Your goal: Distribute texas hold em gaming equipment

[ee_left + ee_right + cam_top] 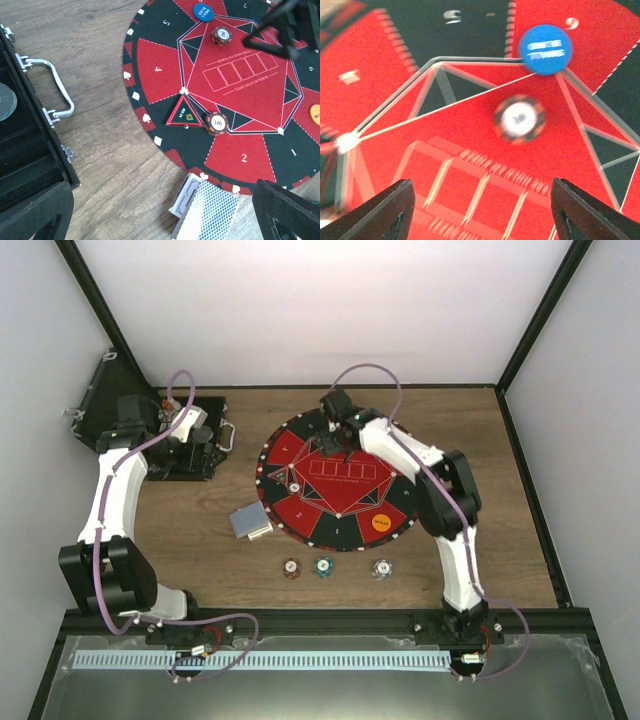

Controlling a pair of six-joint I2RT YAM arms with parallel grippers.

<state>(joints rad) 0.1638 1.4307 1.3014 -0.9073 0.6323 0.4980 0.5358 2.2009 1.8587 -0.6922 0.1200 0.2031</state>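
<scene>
Right gripper hung spread and empty over the brown chip lying on the mat by the blue button, left gripper gaped near the case, so imo that placement looked done and next was grabbing one of the three chips on the table.

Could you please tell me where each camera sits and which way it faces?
Top external: above and behind the arms, looking down on the poker mat and black case; left arm and right arm show.
Left wrist: by the case, looking down across the mat; open left claw at the bottom edge.
Right wrist: low over the mat's far side, looking down; open right claw at the bottom edge.
Both wrist views share the blue button and the brown chip beside it.
</scene>
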